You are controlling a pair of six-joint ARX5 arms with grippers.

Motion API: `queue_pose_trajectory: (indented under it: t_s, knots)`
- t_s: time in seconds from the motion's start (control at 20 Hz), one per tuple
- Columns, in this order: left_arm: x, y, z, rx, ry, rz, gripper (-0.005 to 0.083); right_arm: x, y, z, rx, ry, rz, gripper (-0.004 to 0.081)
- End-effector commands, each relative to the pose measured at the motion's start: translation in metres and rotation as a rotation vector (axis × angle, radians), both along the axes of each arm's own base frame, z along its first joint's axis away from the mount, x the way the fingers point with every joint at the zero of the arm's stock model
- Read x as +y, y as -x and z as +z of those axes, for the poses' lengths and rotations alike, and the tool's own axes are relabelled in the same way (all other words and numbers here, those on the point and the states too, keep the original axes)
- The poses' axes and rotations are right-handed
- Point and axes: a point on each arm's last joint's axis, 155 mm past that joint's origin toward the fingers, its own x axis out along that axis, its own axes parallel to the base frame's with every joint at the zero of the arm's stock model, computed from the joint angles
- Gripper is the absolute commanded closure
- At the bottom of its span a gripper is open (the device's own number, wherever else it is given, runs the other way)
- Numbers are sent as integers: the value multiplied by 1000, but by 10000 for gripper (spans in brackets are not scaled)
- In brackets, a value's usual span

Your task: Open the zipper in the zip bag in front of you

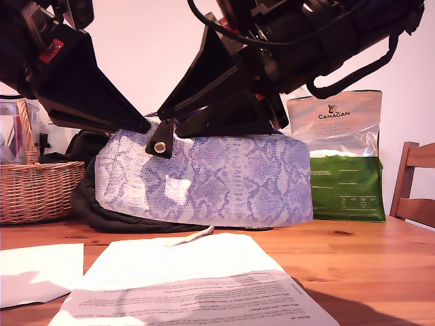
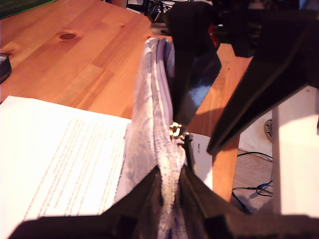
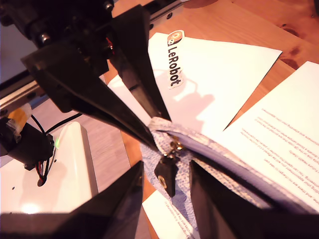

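Note:
The zip bag (image 1: pixel 211 180) is a lilac-and-white snakeskin pouch held above the wooden table. Its zipper (image 2: pixel 175 130) runs along the top edge, and the black tab pull (image 1: pixel 161 145) with a gold rivet hangs near the end at the exterior view's left. My first gripper (image 1: pixel 145 127) comes in from the exterior view's left and is shut on the pouch's top edge (image 2: pixel 172 174) just behind the slider. My second gripper (image 3: pixel 167 165) reaches in from the exterior view's right. It is open, with its fingers on either side of the hanging tab pull (image 3: pixel 165 175), not touching it.
A black soft bag (image 1: pixel 88 197) lies under and behind the pouch. At the exterior view's left stands a wicker basket (image 1: pixel 34 180); at its right, a Canagan food bag (image 1: pixel 343 156) and a wooden chair (image 1: pixel 414 183). Printed sheets (image 1: pixel 197 282) lie in front.

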Motion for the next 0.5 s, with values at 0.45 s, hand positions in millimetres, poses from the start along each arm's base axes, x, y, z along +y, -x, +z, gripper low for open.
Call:
queue_pose_trajectory:
  t_s: [0.45]
  knots:
    - [-24,-2,41,-66,107,-38,795,9,19,-22,-4,49,56,781]
